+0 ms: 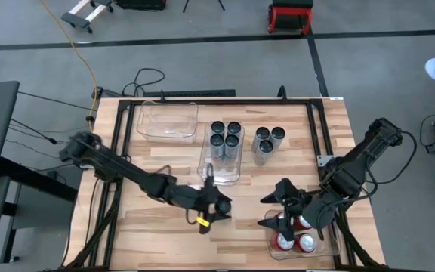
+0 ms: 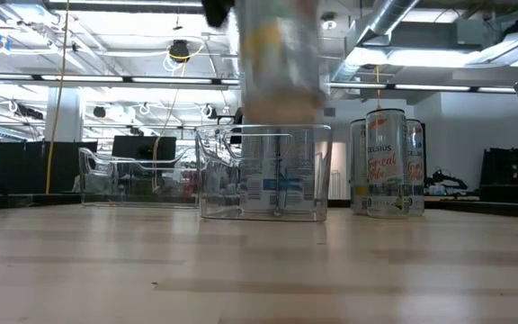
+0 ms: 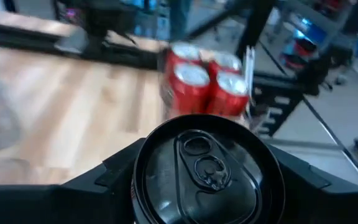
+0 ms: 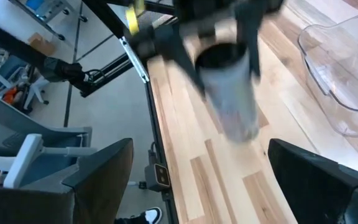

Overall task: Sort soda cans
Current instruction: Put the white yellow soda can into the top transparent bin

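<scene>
My left gripper (image 1: 211, 205) is near the table's front middle, shut on a silver-grey soda can (image 4: 232, 99) with a dark top (image 3: 207, 168). In the low view the can (image 2: 277, 63) hangs above the table. My right gripper (image 1: 274, 210) stands open and holds nothing, above a clear bin (image 1: 337, 245) at the front right. Several red cans (image 3: 204, 81) stand upright in that bin. Three silver-grey cans (image 1: 269, 140) stand on the table toward the far edge. My left gripper pinches the can between its two fingers (image 3: 104, 183), one on each side of the body just under the top rim (image 3: 137, 180). The fingers come about level from the table's left side. The can sits top up, lifted clear of the table.
A clear bin (image 1: 221, 170) in the table's middle holds several dark cans (image 1: 225, 136). Another clear bin (image 1: 166, 121) stands at the far left. Bare wood lies between the two grippers. A black frame runs around the table.
</scene>
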Controlling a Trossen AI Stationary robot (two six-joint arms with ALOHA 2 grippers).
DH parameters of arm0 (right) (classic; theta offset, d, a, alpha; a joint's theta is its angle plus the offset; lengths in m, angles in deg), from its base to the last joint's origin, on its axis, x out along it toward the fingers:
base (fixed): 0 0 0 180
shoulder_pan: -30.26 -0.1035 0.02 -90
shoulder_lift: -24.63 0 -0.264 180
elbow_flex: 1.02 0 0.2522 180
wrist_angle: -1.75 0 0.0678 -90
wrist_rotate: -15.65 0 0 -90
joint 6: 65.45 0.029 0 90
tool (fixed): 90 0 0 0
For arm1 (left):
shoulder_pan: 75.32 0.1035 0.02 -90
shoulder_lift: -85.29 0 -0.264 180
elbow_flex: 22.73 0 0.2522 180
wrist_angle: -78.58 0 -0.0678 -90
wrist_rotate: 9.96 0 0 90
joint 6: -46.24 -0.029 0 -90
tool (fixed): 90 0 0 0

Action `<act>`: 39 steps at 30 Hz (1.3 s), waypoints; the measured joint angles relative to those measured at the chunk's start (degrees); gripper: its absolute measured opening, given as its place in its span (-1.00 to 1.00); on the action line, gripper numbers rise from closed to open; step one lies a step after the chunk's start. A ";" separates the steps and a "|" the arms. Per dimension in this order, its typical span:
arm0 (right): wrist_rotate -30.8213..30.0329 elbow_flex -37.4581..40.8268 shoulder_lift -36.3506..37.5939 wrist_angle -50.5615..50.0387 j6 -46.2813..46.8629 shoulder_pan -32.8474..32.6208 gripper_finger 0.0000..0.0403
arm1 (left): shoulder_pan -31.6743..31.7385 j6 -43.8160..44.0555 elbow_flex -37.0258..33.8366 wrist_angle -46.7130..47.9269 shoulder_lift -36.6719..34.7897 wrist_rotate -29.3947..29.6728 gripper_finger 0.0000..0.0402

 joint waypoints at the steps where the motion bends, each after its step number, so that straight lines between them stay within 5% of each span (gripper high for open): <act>1: 0.00 0.00 0.00 -0.01 -0.01 -0.34 0.93 | -0.02 0.42 0.46 2.65 -2.27 1.31 0.24; 11: -0.07 0.00 0.00 0.49 -3.02 -1.74 0.93 | 3.48 5.08 12.57 42.01 -21.91 22.41 0.24; 15: -1.39 0.00 0.00 0.55 -4.42 -0.50 0.93 | 10.15 4.01 12.97 45.59 -25.33 26.53 0.24; 19: -10.16 0.00 0.23 0.72 -4.38 1.08 0.93 | 18.74 1.60 13.01 47.06 -25.87 26.91 0.24; 23: -16.81 0.02 2.15 1.16 -4.62 3.35 0.90 | 27.64 -0.67 9.34 42.44 -25.74 25.81 0.24; 39: -16.85 0.02 13.83 -3.19 -10.49 20.09 0.85 | 53.64 -5.14 -20.10 5.41 -25.59 5.65 0.24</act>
